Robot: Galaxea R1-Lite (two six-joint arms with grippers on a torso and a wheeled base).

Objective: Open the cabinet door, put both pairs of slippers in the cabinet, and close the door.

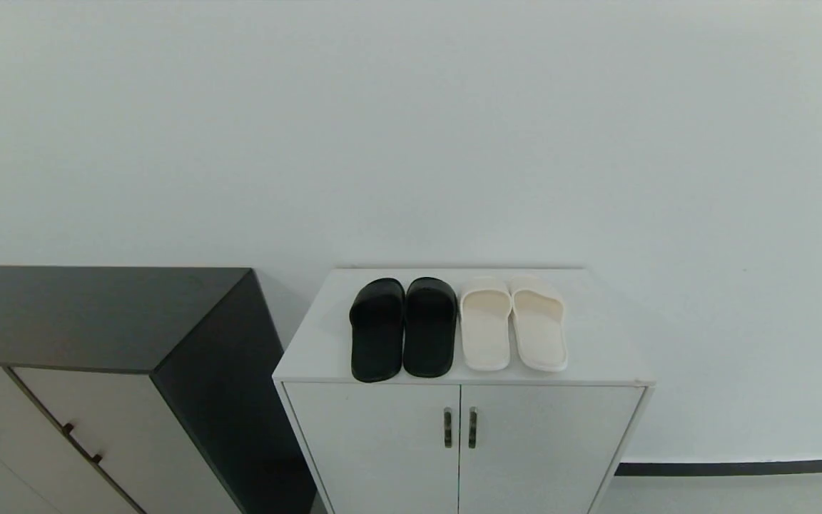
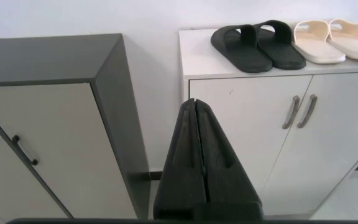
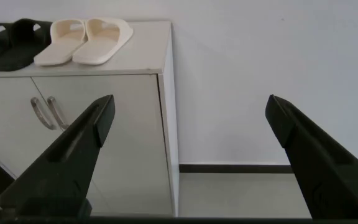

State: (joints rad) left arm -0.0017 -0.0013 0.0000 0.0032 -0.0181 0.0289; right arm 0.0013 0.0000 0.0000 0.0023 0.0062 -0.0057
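Progress: nothing done; white cabinet (image 1: 604, 343) doors (image 1: 382, 450) closed.
Slippers: black pair (image 1: 404, 328), cream pair (image 1: 514, 325) atop the cabinet.
Left gripper (image 2: 194, 102): pressed together, empty.
Right gripper (image 3: 190, 104): spread wide, empty.

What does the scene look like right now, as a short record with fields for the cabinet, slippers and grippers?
cabinet: white, both doors shut, handles at the centre seam
black slippers: side by side on the cabinet top, left half
white slippers: side by side on the cabinet top, right of the black ones
left gripper: shut, empty
right gripper: open, empty
dark cabinet: left of the white one
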